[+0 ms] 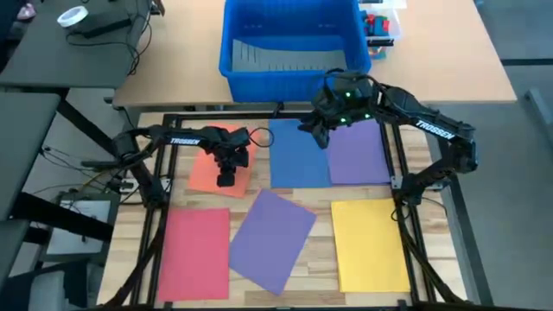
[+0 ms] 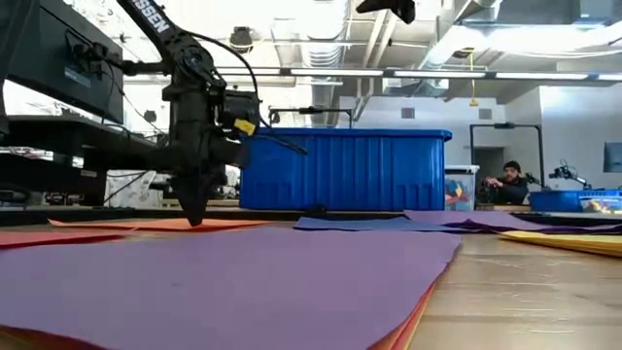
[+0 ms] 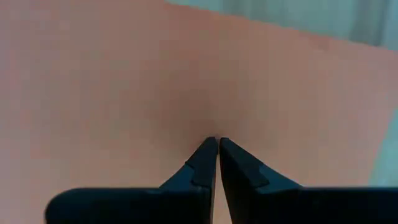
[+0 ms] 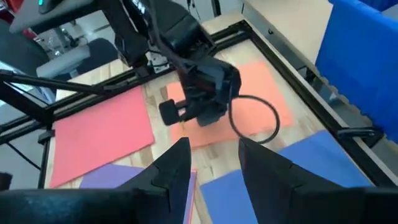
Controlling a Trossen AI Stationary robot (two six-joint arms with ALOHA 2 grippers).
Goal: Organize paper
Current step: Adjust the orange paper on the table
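Left tool [image 1: 226, 180] fingers together, tip on orange paper [image 1: 207, 173], right tool [image 1: 318, 134] apart.

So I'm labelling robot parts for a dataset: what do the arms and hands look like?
Both arms are dark, jointed, with white TROSSEN lettering. The left hand has two tapered black fingers and a looped black cable. The right hand has wider black fingers, with green lights on the wrist.

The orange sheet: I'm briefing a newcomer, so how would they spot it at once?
Start at the big blue bin; the orange sheet lies below its left corner, left of the blue sheet. Only it has the left gripper pressing down on it, fingers shut.
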